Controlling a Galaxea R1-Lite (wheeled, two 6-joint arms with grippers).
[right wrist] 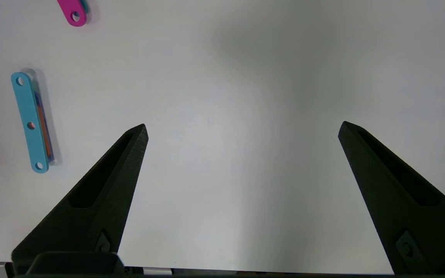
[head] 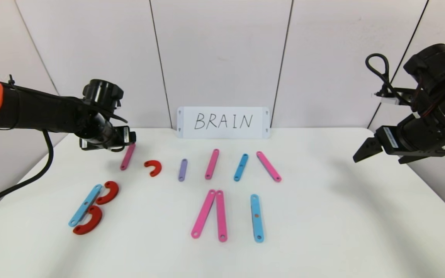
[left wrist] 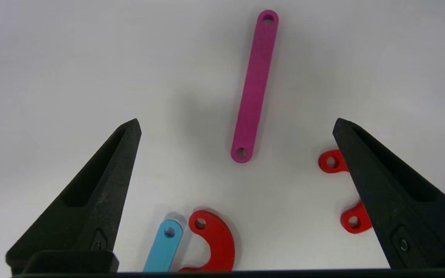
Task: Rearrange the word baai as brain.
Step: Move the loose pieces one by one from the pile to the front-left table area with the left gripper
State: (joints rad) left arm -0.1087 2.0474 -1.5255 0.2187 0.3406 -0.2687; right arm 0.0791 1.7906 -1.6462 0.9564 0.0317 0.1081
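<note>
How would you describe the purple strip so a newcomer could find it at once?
Start at the white card reading BRAIN at the table's back edge. In the row of pieces before it, the purple strip lies between a red curve and a pink strip. It is the only purple piece.

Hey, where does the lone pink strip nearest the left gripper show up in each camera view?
Head view: pink strip at far left of the back row, just beside the left gripper.
Left wrist view: centre, ahead of the open fingers.
Right wrist view: not in it.
Shared landmark: loose red curve.
</note>
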